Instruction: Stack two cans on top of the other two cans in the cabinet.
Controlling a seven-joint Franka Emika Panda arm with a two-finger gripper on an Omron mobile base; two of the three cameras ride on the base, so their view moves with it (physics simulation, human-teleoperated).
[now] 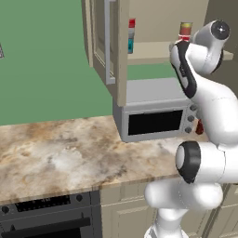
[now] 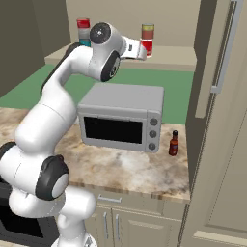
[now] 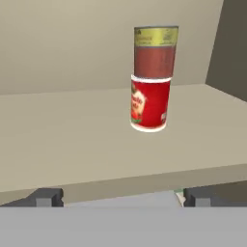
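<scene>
Arm raised to the cabinet shelf (image 3: 72,144); tool (image 3: 116,197) spread wide, empty, short of the stacked cans (image 3: 152,77).

The arm's upper joint hides the lower part of the right-hand stack in the left base view, so only the tan can (image 1: 186,29) and a sliver of the red can (image 1: 184,38) beneath it show. The cabinet door frame (image 1: 122,51) covers part of the left stack (image 1: 131,36). The small bottle (image 1: 200,126) is mostly behind the arm. In the hand view the can labels (image 3: 139,107) are too blurred to read.
</scene>
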